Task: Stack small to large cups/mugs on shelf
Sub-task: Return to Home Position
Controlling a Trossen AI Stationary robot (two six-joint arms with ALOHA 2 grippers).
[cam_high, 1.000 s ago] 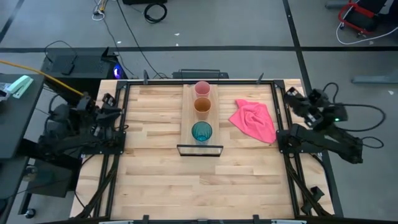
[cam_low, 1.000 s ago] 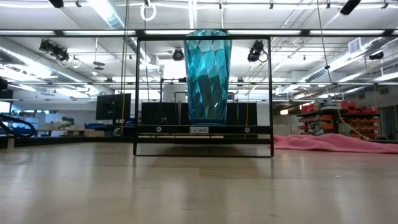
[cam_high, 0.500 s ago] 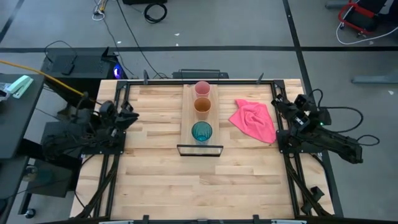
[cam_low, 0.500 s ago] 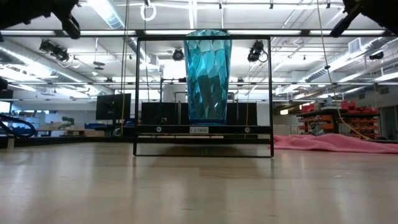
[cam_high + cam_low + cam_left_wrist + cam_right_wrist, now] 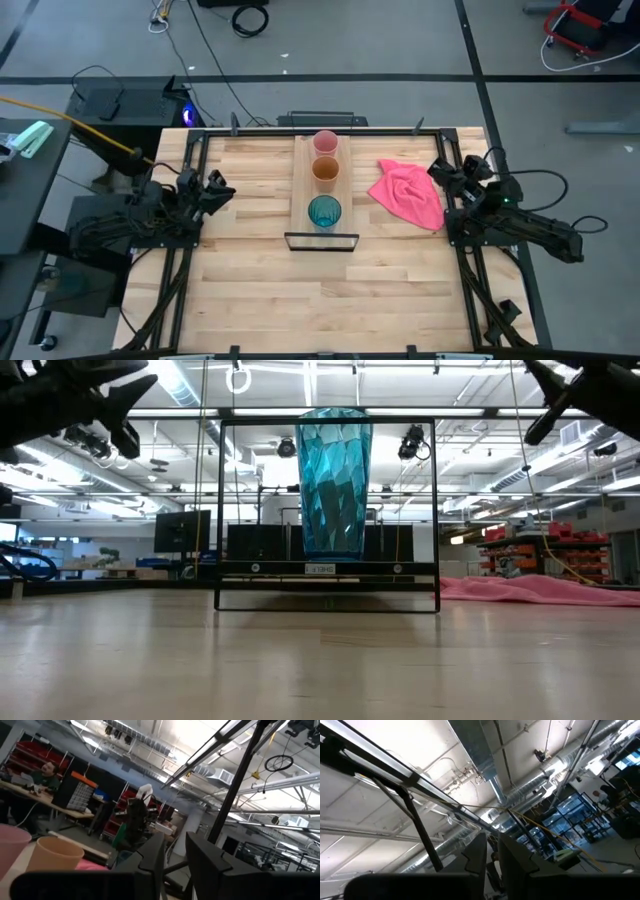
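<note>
Light wood is all that shows of the bare counter (image 5: 300, 290) across the lower half of the high view. Just beyond it, at centre, a thin black metal frame (image 5: 321, 241) closes the near end of the long light-wood shelf plank (image 5: 300, 190). One row is formed on that plank. The large translucent teal faceted cup (image 5: 324, 212) is stood upright next to the frame, the mid-sized orange cup (image 5: 325, 170) is behind it, and the small pink cup (image 5: 325, 141) is at the far end. The cups are set apart in a line, not nested. Right of the shelf, a crumpled pink cloth (image 5: 410, 193) is laid on the counter.

At mid-left the left hand (image 5: 222, 190) is held over the counter's edge, well apart from the shelf. At mid-right the right hand (image 5: 438, 170) is held near the cloth's right edge. In each wrist view the fingers are drawn almost together, with only a narrow slit left and nothing gripped.

The work appears to be just starting, so the stacking is judged to remain. Both arms are being moved inward and lowered. No sweep should be made toward the cups, and the cloth should be left undragged.

Counted: three cups, one shelf, one cloth, two hands. Farthest off, in the upper left of the left wrist view, a seated person (image 5: 47, 770) is seen.
</note>
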